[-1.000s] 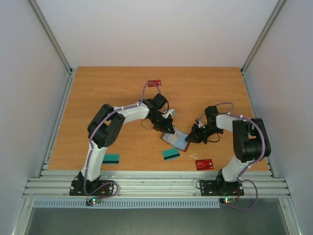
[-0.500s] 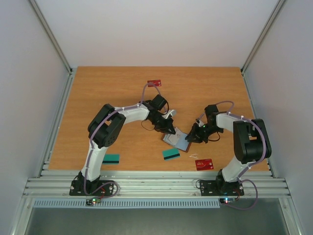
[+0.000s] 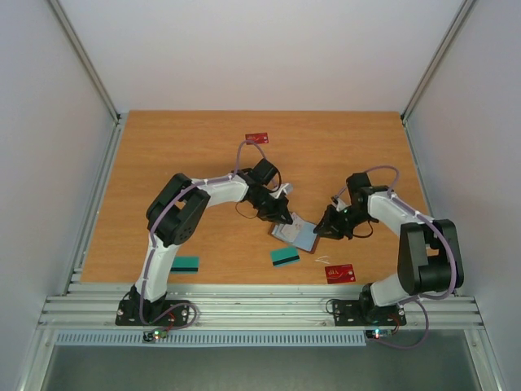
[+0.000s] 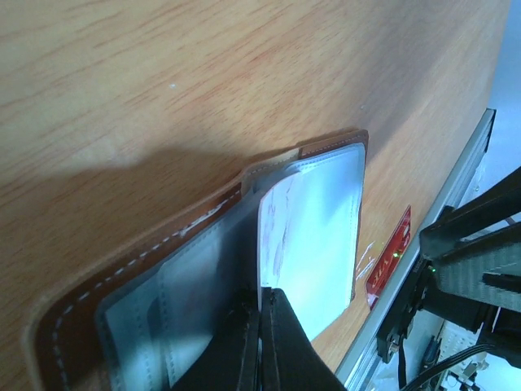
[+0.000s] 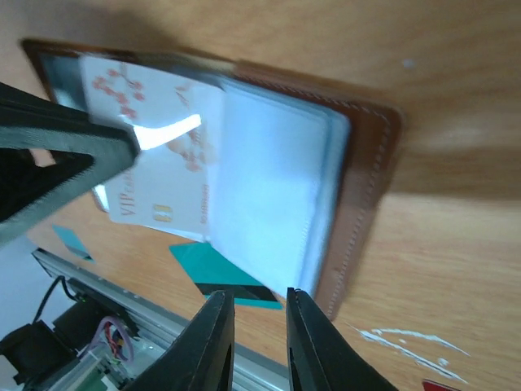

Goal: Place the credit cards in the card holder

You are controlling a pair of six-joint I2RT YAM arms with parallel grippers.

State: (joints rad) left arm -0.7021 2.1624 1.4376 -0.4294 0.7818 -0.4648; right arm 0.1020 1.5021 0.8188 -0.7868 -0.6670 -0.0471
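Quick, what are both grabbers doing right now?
Left gripper: closed, pinching the white card over the card holder.
Right gripper: slightly open, holding nothing.

Bright, even light keeps the top view sharp, its shadows faint. The wrist views blur up close; the card holder (image 4: 187, 261) throws a dark shadow on the table (image 4: 203, 73), and its inside glares pale blue.

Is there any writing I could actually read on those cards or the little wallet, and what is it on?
"VIP": on the white card held over the open card holder; the smaller print beside it is blurred.
Near red card: white print, too small to read.
Far red card: white print, too small to read.
Nothing else is legible.
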